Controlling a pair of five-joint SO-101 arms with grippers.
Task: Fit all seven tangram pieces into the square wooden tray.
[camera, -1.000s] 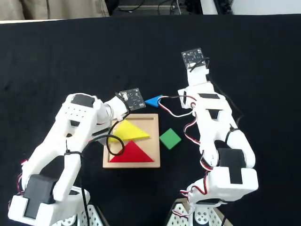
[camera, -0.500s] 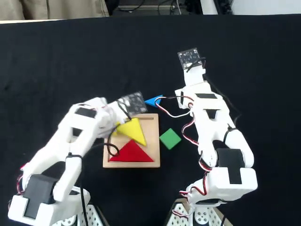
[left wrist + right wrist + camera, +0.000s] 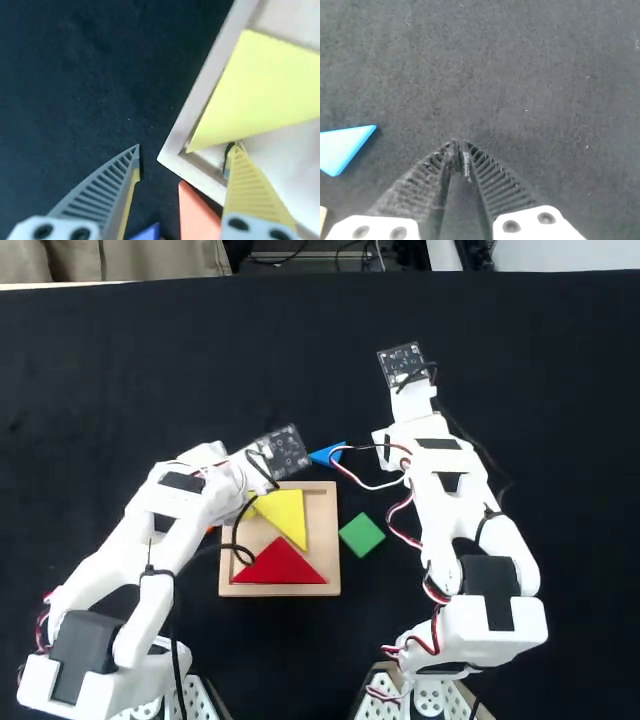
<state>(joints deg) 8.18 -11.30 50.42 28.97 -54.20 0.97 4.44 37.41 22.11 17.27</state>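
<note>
Left gripper (image 3: 186, 148): fingers (image 3: 245, 180) spread, holding nothing, one tip inside the wooden tray (image 3: 200, 107) touching the yellow triangle (image 3: 260, 90) at its corner, the other outside the rim. Step judged: seating yellow next to the red triangle (image 3: 280, 564); next move calls for a nudge flush into the corner. Right gripper (image 3: 456, 146): closed, empty, near the blue triangle (image 3: 342, 145).

left tool (image 3: 186, 149) fingers spread, arm angled in over mid surface (image 3: 100, 370). right tool (image 3: 458, 148) fingers pressed together, arm stretched toward far edge.
</note>
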